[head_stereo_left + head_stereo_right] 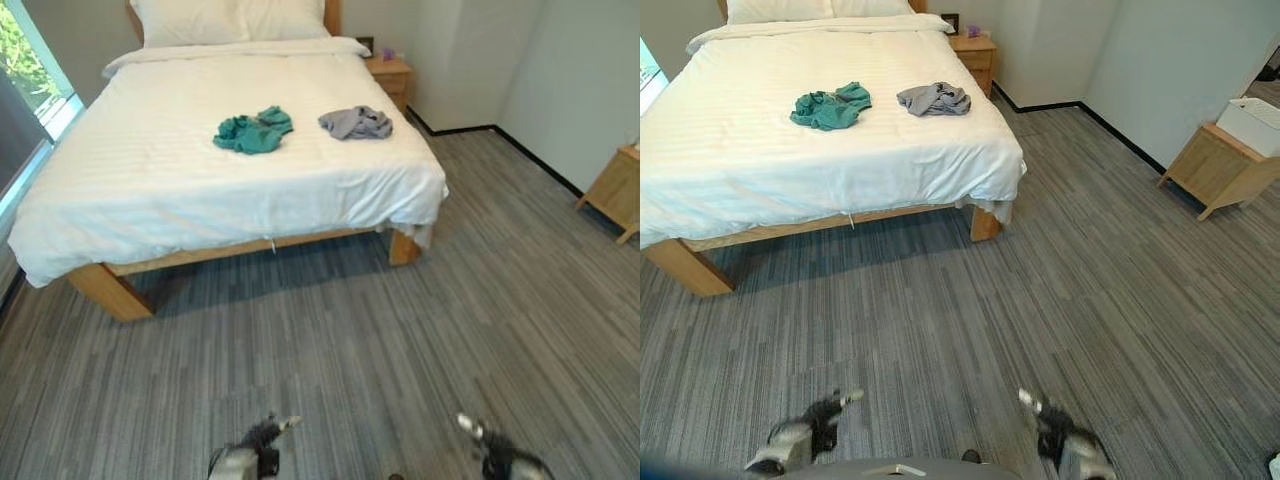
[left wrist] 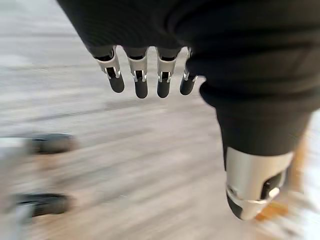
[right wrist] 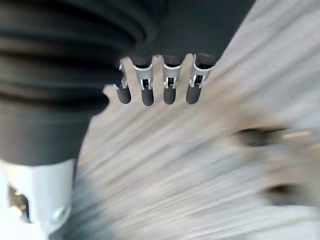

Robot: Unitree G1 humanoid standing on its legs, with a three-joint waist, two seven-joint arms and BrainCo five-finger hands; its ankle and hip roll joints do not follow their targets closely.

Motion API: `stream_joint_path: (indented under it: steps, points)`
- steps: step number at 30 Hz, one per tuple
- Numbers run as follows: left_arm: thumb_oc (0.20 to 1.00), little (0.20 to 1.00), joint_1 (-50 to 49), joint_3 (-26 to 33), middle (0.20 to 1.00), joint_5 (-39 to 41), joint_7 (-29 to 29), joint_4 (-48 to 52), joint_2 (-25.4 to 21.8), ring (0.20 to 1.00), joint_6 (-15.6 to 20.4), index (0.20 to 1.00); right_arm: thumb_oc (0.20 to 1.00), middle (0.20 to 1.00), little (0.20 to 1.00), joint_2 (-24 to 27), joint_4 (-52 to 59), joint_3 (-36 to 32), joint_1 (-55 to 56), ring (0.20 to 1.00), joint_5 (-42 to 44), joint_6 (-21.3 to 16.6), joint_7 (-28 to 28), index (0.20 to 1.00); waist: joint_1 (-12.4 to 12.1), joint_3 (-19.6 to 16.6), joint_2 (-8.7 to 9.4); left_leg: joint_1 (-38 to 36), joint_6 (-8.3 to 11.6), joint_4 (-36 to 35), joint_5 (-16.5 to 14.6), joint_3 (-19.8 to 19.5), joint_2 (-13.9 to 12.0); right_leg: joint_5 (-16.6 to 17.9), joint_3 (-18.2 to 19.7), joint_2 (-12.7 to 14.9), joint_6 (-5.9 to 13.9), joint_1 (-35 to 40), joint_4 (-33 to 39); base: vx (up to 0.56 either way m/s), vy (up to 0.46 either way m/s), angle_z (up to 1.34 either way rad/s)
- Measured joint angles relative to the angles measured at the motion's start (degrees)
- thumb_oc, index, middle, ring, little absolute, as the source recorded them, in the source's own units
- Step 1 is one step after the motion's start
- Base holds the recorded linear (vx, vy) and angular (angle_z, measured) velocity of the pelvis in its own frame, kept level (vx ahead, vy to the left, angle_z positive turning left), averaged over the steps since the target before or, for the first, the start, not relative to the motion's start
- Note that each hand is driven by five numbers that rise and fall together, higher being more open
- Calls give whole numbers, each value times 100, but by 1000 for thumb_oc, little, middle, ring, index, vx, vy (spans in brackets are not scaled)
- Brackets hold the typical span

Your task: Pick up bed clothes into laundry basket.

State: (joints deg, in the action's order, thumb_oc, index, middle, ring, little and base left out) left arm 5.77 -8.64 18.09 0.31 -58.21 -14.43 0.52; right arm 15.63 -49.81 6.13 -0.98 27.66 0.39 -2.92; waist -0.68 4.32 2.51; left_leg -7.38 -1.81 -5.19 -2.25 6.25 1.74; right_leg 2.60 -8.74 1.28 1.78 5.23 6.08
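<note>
We stand well off the bed [image 1: 150,190] with both hands' fingers [image 2: 141,82] relaxed and empty, so next we judge we must approach the teal garment [image 1: 253,131] and grey garment [image 1: 356,123] lying on it.

Soft daylight from the window [image 1: 30,70] brightens the bed [image 1: 180,170]; both wrist views are motion-blurred.

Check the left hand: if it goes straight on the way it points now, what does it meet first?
Hard to say. The left hand, open and empty, is over bare grey carpet. What is first in line can't be told; depth is unclear.
</note>
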Motion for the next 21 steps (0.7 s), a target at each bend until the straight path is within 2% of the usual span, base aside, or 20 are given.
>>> stream_joint_path:
  steps: [1,2,3,4,5,6,9,11,15,18,21]
  points:
    - [1000,1000,-24,-31,1000,108,58,432,-61,1000,-75,1000,1000,1000,1000,85,346,5,7,1000,-4,56,28,1000,20,0,-2,13,0,-1,0,5,5,2,6,0,3,-12,0,-31,19,0]
    - [1000,1000,-101,-42,1000,288,101,1106,-150,1000,-32,1000,1000,1000,1000,190,842,-17,68,1000,-3,22,49,1000,26,25,-27,30,-6,-6,8,-2,7,16,0,5,14,-14,-2,0,0,0]
    - [1000,1000,-81,-22,1000,410,114,1444,-196,1000,112,1000,1000,1000,1000,247,1069,-79,-8,1000,-4,-71,59,1000,28,30,-50,18,-7,-5,10,-1,7,19,-1,5,18,0,-2,0,0,0]
    - [1000,1000,-74,29,1000,482,147,1804,-212,1000,102,1000,1000,1000,1000,285,1342,-108,-19,1000,-10,-36,105,1000,29,20,-67,10,-7,-6,10,5,10,16,4,6,22,6,-1,0,0,0]
    - [1000,1000,-307,67,1000,675,206,2940,-333,1000,138,1000,1000,1000,1000,392,2119,-170,137,1000,-14,-73,152,1000,42,47,-106,23,-7,-7,10,8,11,15,4,10,24,-7,-4,0,0,0]
    - [1000,1000,-369,80,1000,743,206,3331,-371,1000,202,1000,1000,1000,1000,417,2428,-195,200,1000,-16,-109,177,1000,46,54,-120,20,-7,-7,10,9,11,15,4,10,25,-6,-6,0,0,0]
    - [1000,1000,-484,248,1000,834,233,3827,-348,1000,248,1000,1000,1000,1000,381,3251,-254,412,1000,-137,-132,329,1000,57,69,-155,20,-7,-8,9,12,10,11,9,7,32,-14,-8,0,0,0]
    - [1000,1000,-616,335,1000,818,343,3937,-330,1000,288,1000,1000,1000,1000,355,3747,-361,549,1000,-547,-286,424,1000,60,95,-181,17,-6,-10,8,15,8,-2,14,9,49,-9,-1,21,5,0]
    - [1000,1000,-858,448,1000,803,448,3943,-195,1000,329,1000,1000,1000,1000,209,3632,-342,712,1000,-732,-484,532,1000,46,106,-172,28,2,-12,3,16,12,-25,28,11,80,-47,1,12,25,0]
    - [1000,1000,-977,454,1000,804,464,3808,-132,1000,321,1000,1000,1000,1000,111,3118,-232,780,1000,-732,-431,523,1000,27,124,-151,64,2,-10,3,57,14,-23,64,11,78,-102,1,-6,16,-6]
    - [1000,1000,-1095,602,1000,826,616,3671,-19,1000,326,1000,1000,1000,1000,8,3177,-132,1001,1000,-662,-409,490,1000,48,174,-114,141,4,-11,0,103,20,0,118,9,78,-198,0,1,46,-9]
